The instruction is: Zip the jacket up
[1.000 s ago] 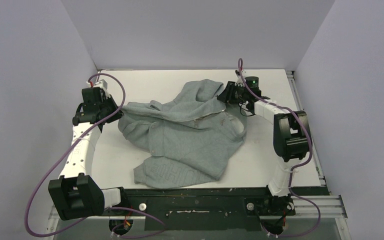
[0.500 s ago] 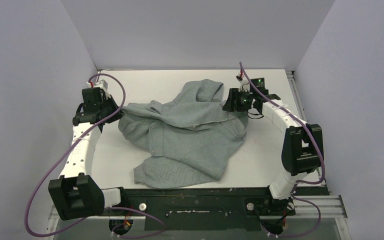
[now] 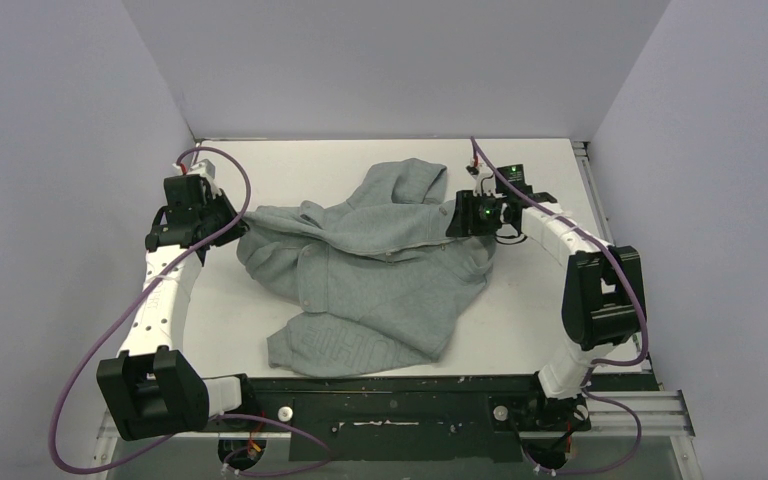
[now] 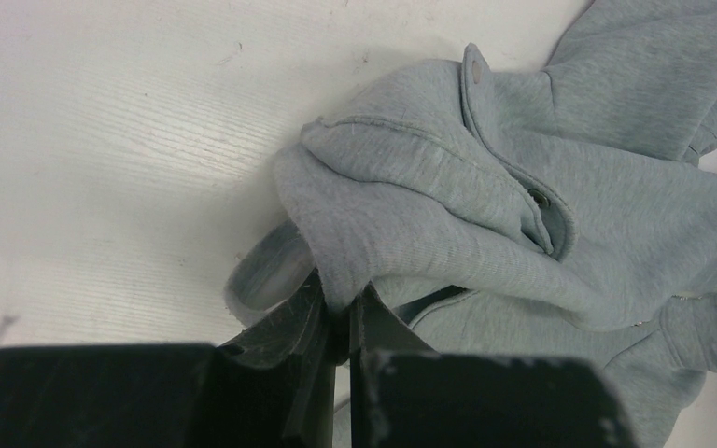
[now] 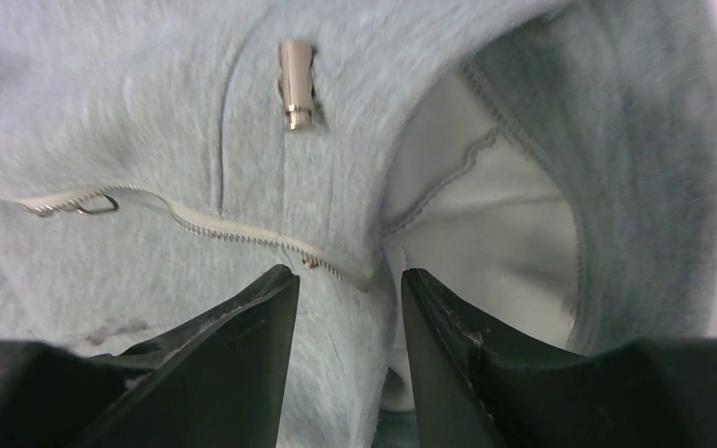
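Right gripper (image 3: 457, 218) sits lower in the top frame than a second ago. Its elbow has swung out toward the right edge, and the jacket flap it had raised now lies flat. Jacket (image 3: 370, 270) is grey, crumpled and unzipped, at the centre of the white table (image 3: 560, 160). One lobe reaches toward upper middle, the hem lies toward bottom centre, and a stretched corner runs off to the left.

Right wrist view: zipper tape (image 5: 243, 233) runs from centre-left to just above the fingertips, its end lying in the gap between them. Wire pull (image 5: 89, 205) is at the tape's left end. Metal cord tip (image 5: 296, 84) lies on the fabric at upper centre. Pale lining (image 5: 485, 215) shows inside a curved fold at right. Right gripper jaws stand apart, black fingers (image 5: 233, 327) low over the cloth and not closed on it.

Left gripper (image 4: 341, 313) is at bottom centre of its wrist view, clamped tight on a fold of jacket fabric. In the top view it is at the left, at that stretched corner. Two small metal eyelets (image 4: 539, 197) show on the fold above it, at upper right of that frame. Purple cables (image 3: 80, 370) loop beside the arms at left and right.
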`<state>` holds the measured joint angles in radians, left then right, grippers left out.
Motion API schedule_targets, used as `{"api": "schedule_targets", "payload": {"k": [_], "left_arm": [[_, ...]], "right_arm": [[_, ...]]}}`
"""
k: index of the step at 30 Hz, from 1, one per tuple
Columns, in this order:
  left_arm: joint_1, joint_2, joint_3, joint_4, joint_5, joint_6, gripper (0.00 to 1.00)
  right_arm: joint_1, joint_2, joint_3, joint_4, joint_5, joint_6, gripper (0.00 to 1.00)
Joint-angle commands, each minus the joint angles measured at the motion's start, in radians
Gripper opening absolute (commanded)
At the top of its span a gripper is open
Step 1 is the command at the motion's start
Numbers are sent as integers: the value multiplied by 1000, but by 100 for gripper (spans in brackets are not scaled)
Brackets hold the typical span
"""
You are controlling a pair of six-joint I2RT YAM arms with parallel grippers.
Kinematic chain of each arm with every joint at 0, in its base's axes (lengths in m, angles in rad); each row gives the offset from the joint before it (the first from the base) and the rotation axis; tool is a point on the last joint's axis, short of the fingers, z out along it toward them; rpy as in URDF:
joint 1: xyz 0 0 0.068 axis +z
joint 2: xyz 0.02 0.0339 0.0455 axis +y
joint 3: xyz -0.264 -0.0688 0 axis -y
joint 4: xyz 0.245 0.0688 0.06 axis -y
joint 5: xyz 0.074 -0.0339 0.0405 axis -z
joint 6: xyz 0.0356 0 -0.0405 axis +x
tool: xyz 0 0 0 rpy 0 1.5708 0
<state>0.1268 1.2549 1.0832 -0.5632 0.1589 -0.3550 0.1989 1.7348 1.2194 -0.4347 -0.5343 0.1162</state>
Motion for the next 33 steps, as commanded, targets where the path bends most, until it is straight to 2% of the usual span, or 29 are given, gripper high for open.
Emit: {"api": "schedule_targets", "payload": {"k": [1,12,13,17,21,24,30,33], "left_arm": [[10,-15,14,60,12,-1,0],[10,-16,13,60,18,-3,0],[10,-18,11,59,16,-4,0],[10,-18,13,59,15,-4,0],[10,-14,20,59,18,-5,0],[10,-13,23,58,17,-5,0],[10,-10,23,63,12,-8,0],[10,-6,29,62,-10,-10,0]], "right_arm": [[38,-9,21,-79,88,-52,44],[61,-21,-9,-117,185,-71,29],[60,-16,-8,-119,191,-72,30],[61,-7,-19,-101,201,-71,45],[61,9,-19,-83,166,-70,46],[60,5,-21,-67,103,-64,36],[4,-82,-99,-11,-37,-10,3],[-38,-161,-163,18,-52,38,0]]}}
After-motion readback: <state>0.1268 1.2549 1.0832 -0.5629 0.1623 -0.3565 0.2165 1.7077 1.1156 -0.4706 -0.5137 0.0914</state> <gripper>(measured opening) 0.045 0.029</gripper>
